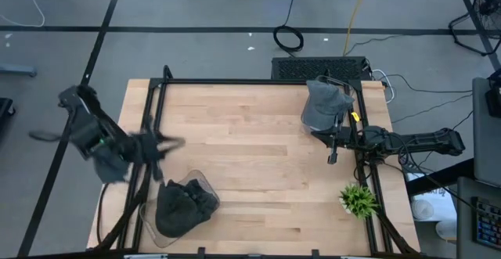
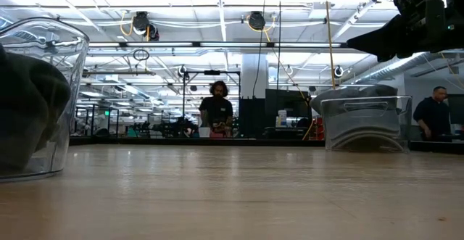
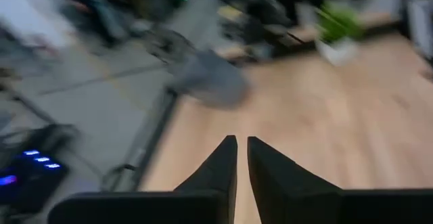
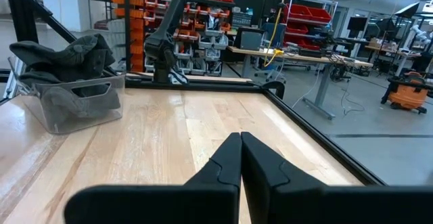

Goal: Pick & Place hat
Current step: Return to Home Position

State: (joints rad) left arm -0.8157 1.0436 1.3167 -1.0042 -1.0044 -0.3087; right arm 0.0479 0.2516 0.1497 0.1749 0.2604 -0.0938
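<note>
Bench [image 1: 258,157]: wood, black-framed.
Bottom bin [image 1: 200,182], clear: holds the black caps [image 1: 184,204], heaped to the rim.
Risk: the left gripper [image 1: 160,145] is swinging high above the table, but a low swing home could clip the rim and spill the caps.
Top bin [image 4: 101,109]: grey caps [image 4: 61,55], overflowing.
Left fingers narrow, empty.
Right gripper [image 4: 240,136]: fingers pressed together, empty.

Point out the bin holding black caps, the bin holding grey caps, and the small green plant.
black-cap bin [image 2: 72,73]: low view, clear side wall.
grey-cap bin [image 2: 366,124]: low view, front wall.
green plant [image 1: 358,199]: high view, middle of its leaves.
</note>
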